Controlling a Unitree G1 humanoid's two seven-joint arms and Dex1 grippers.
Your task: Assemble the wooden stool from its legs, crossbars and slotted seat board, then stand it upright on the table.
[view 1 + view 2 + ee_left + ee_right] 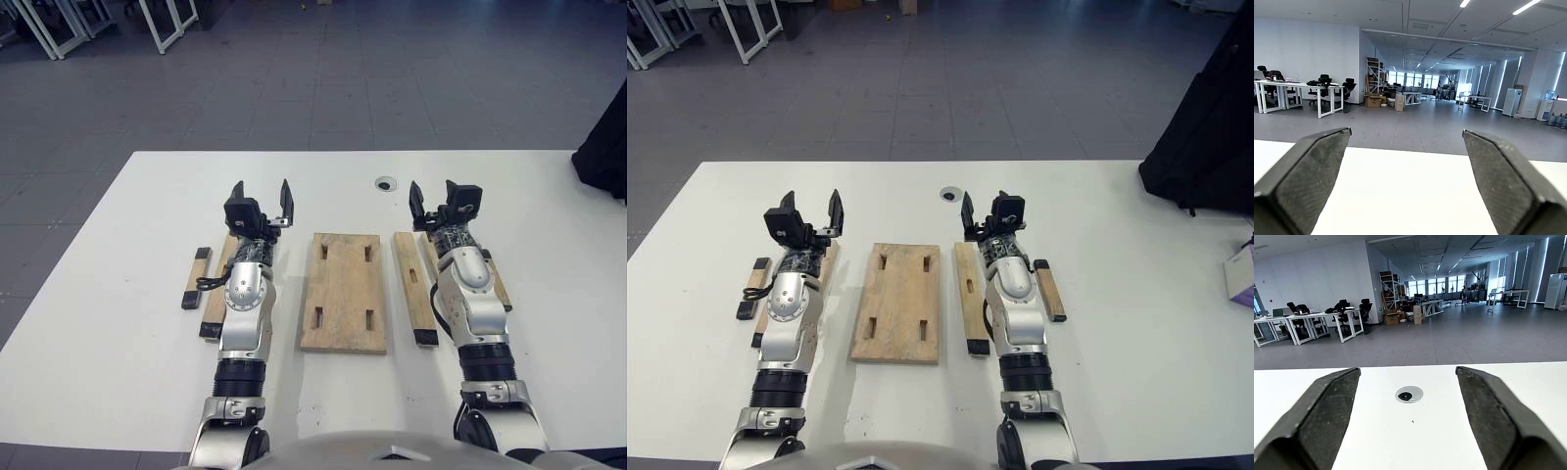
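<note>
The slotted seat board [343, 292] lies flat at the middle of the white table [118, 352]. To its left lie a short crossbar [196, 277] and a longer leg [216, 299], partly hidden under my left arm. On its right lie a long slotted leg [413, 287] and another piece [497, 282] beyond my right arm. My left gripper [262, 203] hovers open over the far end of the left pieces, holding nothing. My right gripper [438, 206] is open too, just past the far end of the right leg. Both wrist views show wide-apart fingers [1308, 181] [1498, 416] over bare table.
A round cable grommet [387, 183] sits in the table beyond the seat board, also ahead of the right gripper [1409, 394]. A black bag [1205, 137] stands off the table's far right corner, and a small box [1242, 274] is at the right edge.
</note>
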